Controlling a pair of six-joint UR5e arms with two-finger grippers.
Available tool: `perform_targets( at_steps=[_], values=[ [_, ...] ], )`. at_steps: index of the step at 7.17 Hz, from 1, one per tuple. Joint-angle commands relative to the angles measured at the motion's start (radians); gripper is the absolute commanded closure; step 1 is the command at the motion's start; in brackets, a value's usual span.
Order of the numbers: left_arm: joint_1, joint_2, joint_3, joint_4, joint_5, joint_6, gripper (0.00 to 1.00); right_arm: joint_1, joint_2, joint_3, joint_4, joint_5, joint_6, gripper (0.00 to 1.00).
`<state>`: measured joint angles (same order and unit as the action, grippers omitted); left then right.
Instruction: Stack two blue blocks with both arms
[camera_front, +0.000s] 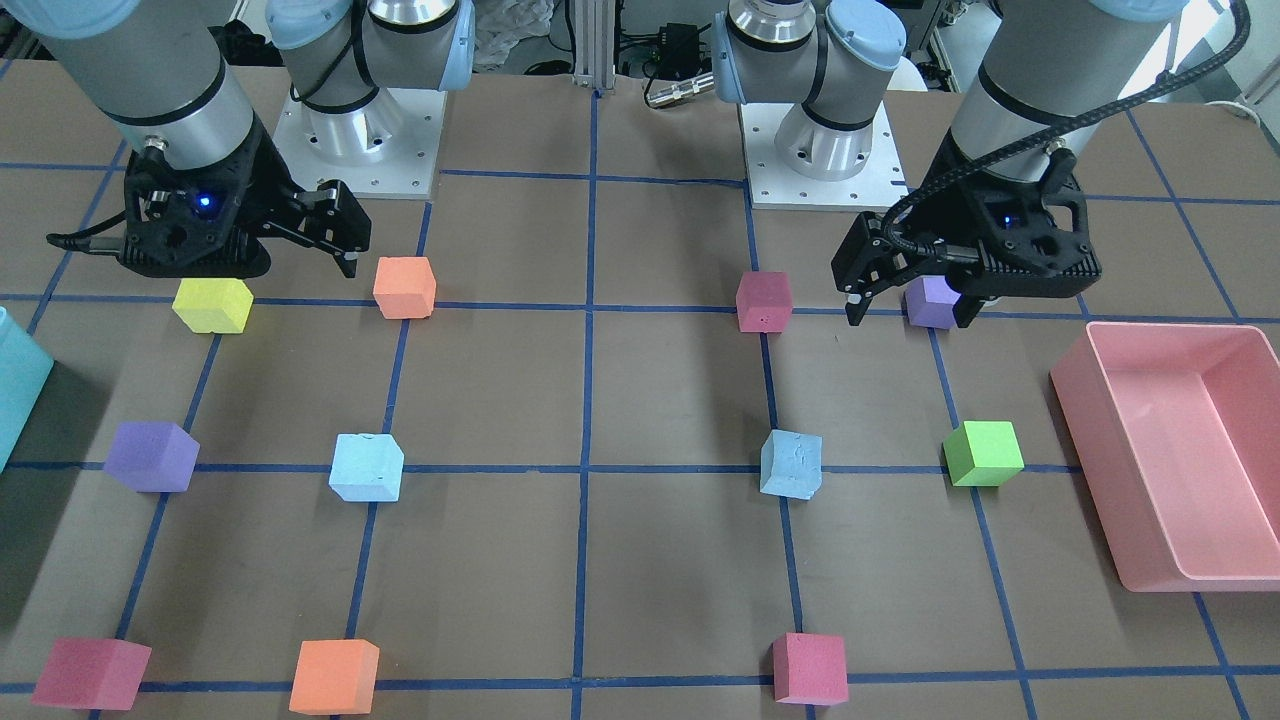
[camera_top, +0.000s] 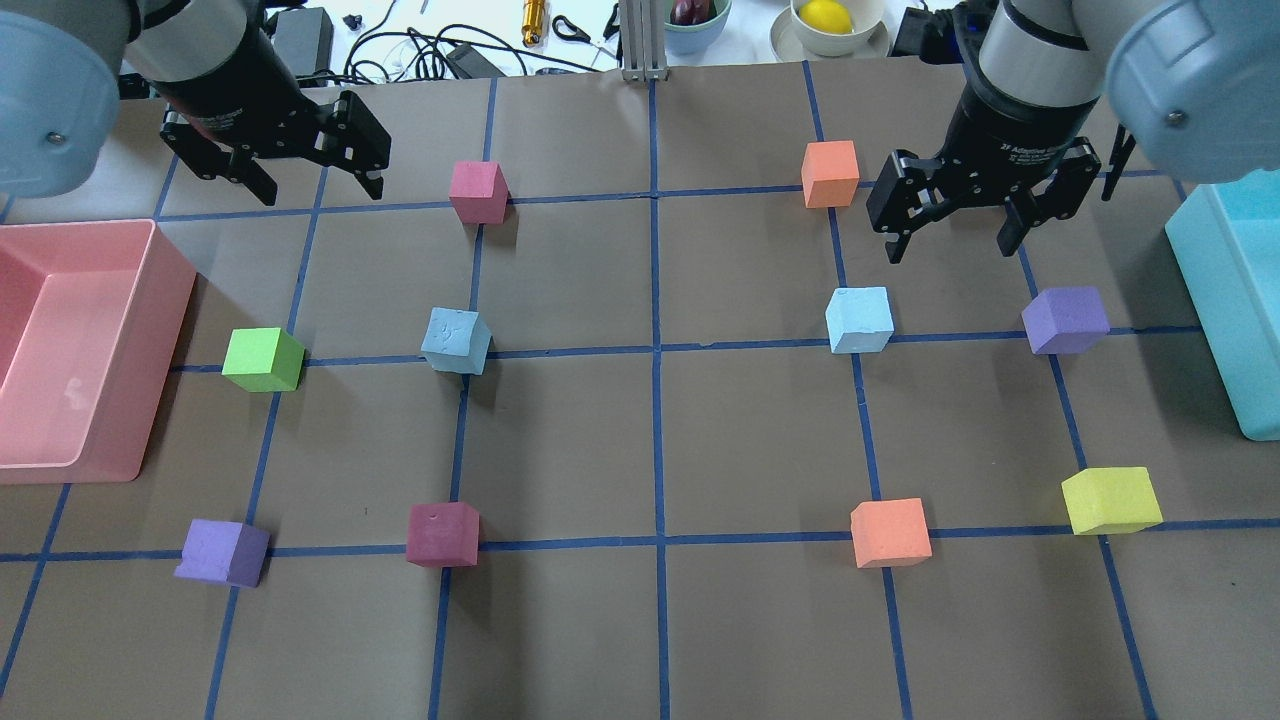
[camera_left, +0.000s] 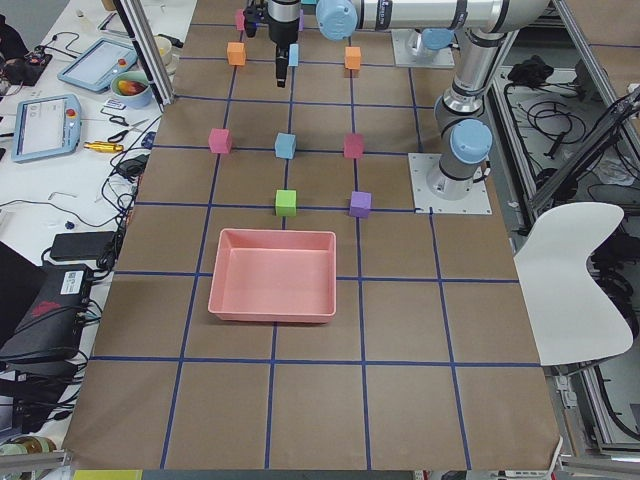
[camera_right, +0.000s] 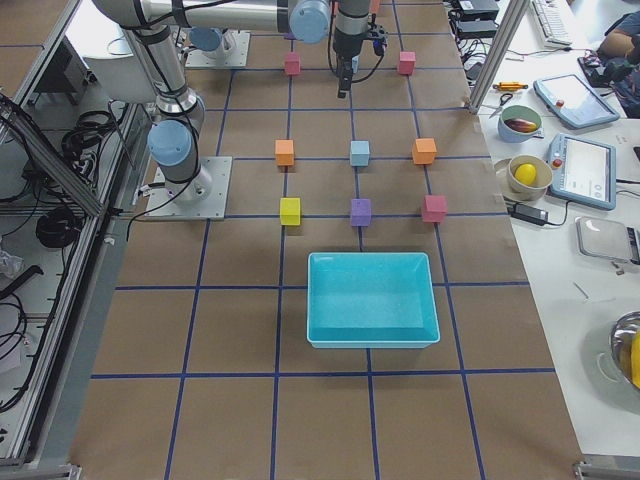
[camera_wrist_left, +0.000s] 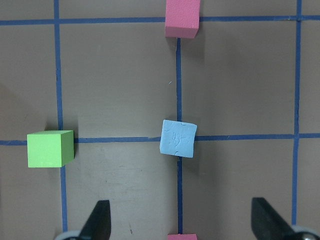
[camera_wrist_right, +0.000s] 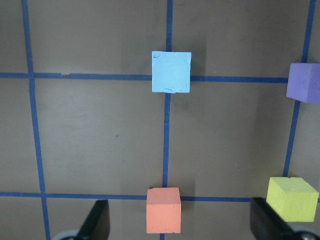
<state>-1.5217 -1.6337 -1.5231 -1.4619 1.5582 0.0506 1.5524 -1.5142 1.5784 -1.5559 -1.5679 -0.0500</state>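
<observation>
Nothing is stacked yet: both blue blocks sit flat on the tabletop (camera_top: 560, 450), each alone on a tape crossing and well apart from the other. The left blue block (camera_top: 456, 341) lies in the left half, about midway between the robot's edge and the far edge, with a green cube (camera_top: 263, 360) between it and the pink bin (camera_top: 165, 300) at the left end. The right blue block (camera_top: 859, 319) mirrors it in the right half, with a purple cube (camera_top: 1065, 320) between it and the teal bin (camera_top: 1212, 320) at the right end. The left tool (camera_top: 322, 195) hangs high over its half, fingers spread wide, nothing between them. The right tool (camera_top: 948, 252) does the same on its side, wide open and empty. Each wrist view looks straight down with its own blue block near centre, so both arms look lined up for a descent, as I read it. All the work is ahead: one block has to be grasped, lifted, carried across the middle line, set squarely on the other and released. Which arm will carry, I cannot tell.
</observation>
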Motion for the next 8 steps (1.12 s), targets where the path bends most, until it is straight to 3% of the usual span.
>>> perform_targets(
  at_steps=[1, 4, 6, 8],
  values=[
    [0.000, 0.000, 0.000, 0.000, 0.000, 0.000, 0.00, 0.000, 0.113, 0.000, -0.145, -0.004, 0.009, 0.00],
    [0.000, 0.000, -0.002, 0.000, -0.001, 0.000, 0.00, -0.002, 0.230, 0.038, -0.208, 0.006, 0.000, 0.00],
    [-0.005, -0.024, -0.009, 0.002, -0.003, 0.005, 0.00, -0.002, 0.287, 0.098, -0.411, 0.005, -0.004, 0.00],
    [-0.005, -0.054, -0.025, 0.082, 0.000, 0.014, 0.00, -0.002, 0.287, 0.196, -0.464, 0.002, -0.005, 0.00]
  ],
)
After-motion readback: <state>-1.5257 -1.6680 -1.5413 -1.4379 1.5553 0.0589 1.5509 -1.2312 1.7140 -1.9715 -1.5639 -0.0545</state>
